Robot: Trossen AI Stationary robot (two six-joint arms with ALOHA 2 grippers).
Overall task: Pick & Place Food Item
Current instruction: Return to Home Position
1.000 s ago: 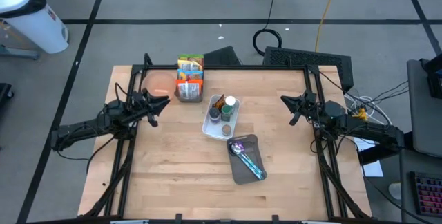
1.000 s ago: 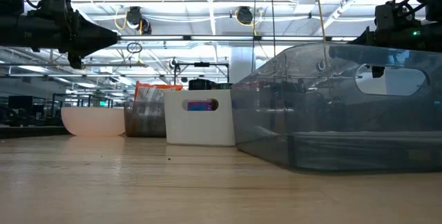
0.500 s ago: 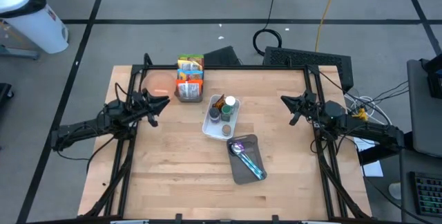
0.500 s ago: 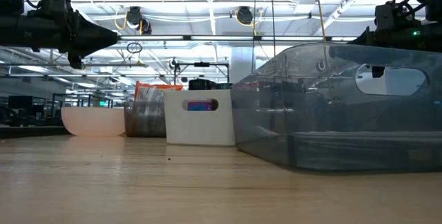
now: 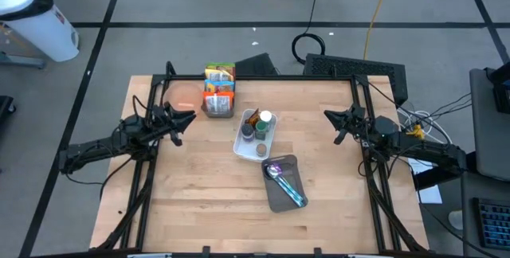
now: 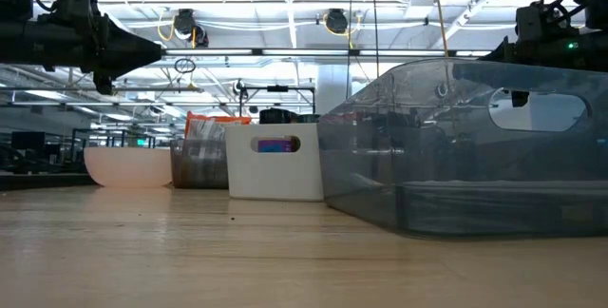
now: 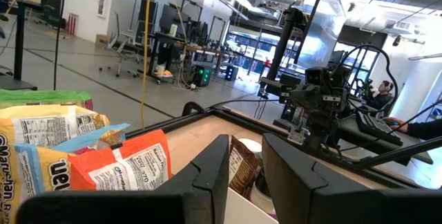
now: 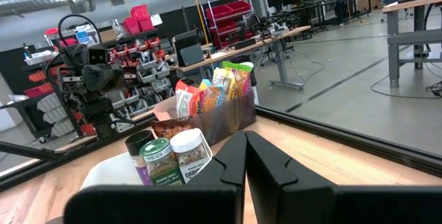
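the left gripper (image 5: 185, 123) hangs over the left side of the pale wooden table (image 5: 199, 202), its dark fingers (image 7: 210, 175) a little apart and holding nothing. beside it the slim black bin (image 5: 217, 113) holds bright noodle packs (image 5: 220, 83) standing on edge. at mid-table the white rectangular bin (image 5: 241, 148) holds the round seasoning bottles (image 5: 260, 125), upright, caps up (long axis vertical). the right gripper (image 5: 333, 123) hangs at the right, fingers closed on nothing. sorting looks finished; both arms are already at rest, clear of the bins
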